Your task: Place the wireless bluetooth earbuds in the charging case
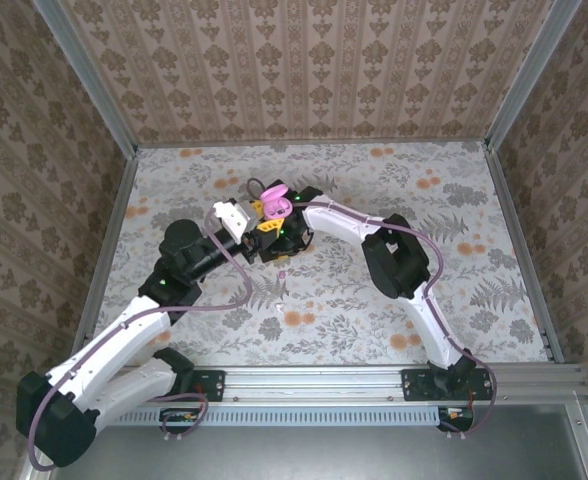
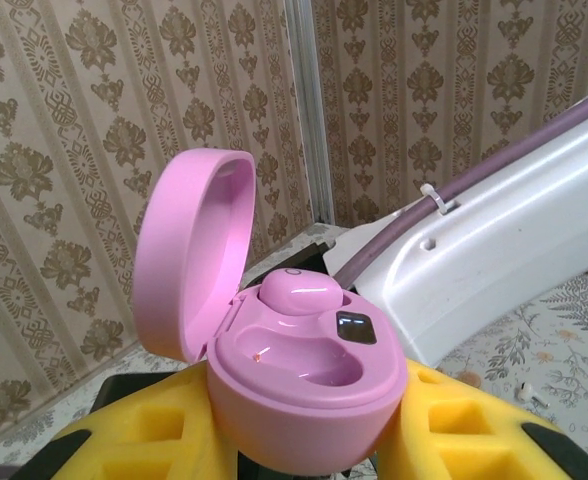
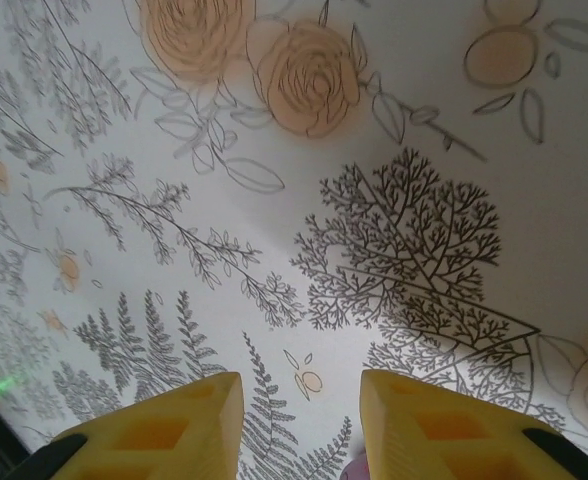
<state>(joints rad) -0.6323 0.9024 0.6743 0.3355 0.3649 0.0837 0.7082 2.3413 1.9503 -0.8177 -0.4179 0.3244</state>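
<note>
Left gripper clenches one open pink charging case, one earbud seated; right gripper spread, empty

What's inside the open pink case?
One pink earbud sits at the back; the front slot is empty. The left tool's yellow fingers hide the case's lower sides.

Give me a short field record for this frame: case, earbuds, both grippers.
charging case: pink, lid open
earbud: one pink, seated in the rear well
front well: empty
left gripper: shut on the charging case, yellow pads either side
right gripper: open, nothing between its fingers, over the printed table
</note>
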